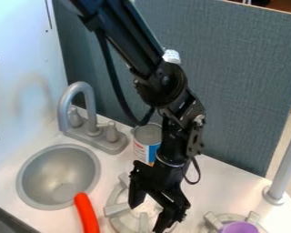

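A black gripper [149, 216] hangs with its two fingers spread apart above a grey burner [116, 210] on a white countertop [224, 182]. Nearest on the left, an orange-red object [86, 213] (its lower end is cut off by the view) lies beside the burner, its long axis running from the view's bottom edge up and slightly left, its rounded end pointing at the lower right rim of the round grey sink [58, 170]. An open can [145, 144] stands upright behind the burner, toward the countertop's far edge, partly screened by the arm. A grey faucet [64, 111] rises behind the sink. Toward the right, a purple object [239, 227] sits on a second burner [213, 221], near a grey post [285, 170]; a blue-grey panel [245, 68] backs the countertop's far edge.
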Motion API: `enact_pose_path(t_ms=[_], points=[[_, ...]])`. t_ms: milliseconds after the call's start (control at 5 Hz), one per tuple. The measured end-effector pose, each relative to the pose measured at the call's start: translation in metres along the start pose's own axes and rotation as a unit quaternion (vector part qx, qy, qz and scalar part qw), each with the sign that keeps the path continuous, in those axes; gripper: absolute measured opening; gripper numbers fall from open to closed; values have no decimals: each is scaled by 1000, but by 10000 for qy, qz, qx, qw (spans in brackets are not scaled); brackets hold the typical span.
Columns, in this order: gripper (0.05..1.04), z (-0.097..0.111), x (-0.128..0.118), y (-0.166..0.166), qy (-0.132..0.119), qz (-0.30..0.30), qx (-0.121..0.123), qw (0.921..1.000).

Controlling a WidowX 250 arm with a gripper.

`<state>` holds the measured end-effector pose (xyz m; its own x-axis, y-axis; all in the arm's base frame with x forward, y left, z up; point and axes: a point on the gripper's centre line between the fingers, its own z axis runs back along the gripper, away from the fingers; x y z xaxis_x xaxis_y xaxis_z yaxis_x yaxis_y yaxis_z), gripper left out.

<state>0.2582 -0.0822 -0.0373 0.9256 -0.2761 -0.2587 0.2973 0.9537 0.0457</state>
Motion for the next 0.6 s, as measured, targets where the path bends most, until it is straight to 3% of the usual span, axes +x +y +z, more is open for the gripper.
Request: enact_pose_path(t_ms=[200,400,600], points=[[1005,-10,-4,0,154,-33,-1,9999],[1005,-10,-17,-5,-7,-511,-142,9986],[1005,-7,-23,-15,-314,-884,23,9956]])
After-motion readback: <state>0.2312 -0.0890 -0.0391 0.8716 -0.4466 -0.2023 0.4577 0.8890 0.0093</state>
